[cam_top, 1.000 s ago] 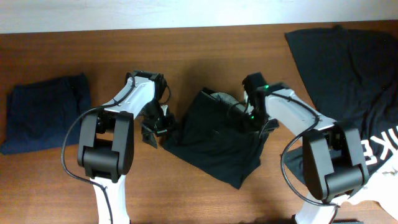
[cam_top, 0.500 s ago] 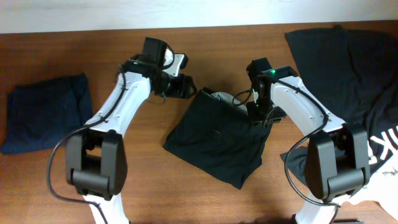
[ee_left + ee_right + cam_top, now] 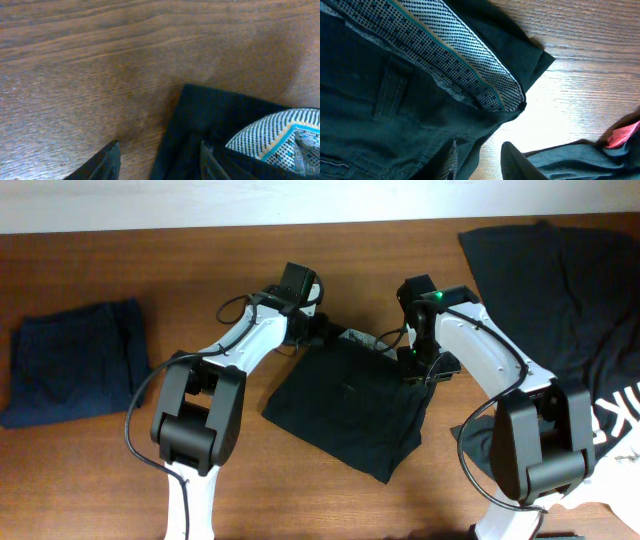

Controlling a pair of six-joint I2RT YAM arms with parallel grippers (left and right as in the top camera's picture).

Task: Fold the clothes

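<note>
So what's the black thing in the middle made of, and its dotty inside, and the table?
The black garment looks like matte woven cloth, maybe cotton: stitched seams and a belt loop show. Its dotty lining seems thinner fabric, pale with dark dots and a teal stripe. The table looks like wood or wood-look laminate, smooth, with brown grain.

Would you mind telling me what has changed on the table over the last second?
The left gripper swung from the near-left edge of the black garment to its far-left corner, jaws apart astride the fabric's edge. No hold visibly began or ended. The right gripper stayed at the far-right corner; the black garment, the navy garment and the dark clothes at the right lie much as before.
</note>
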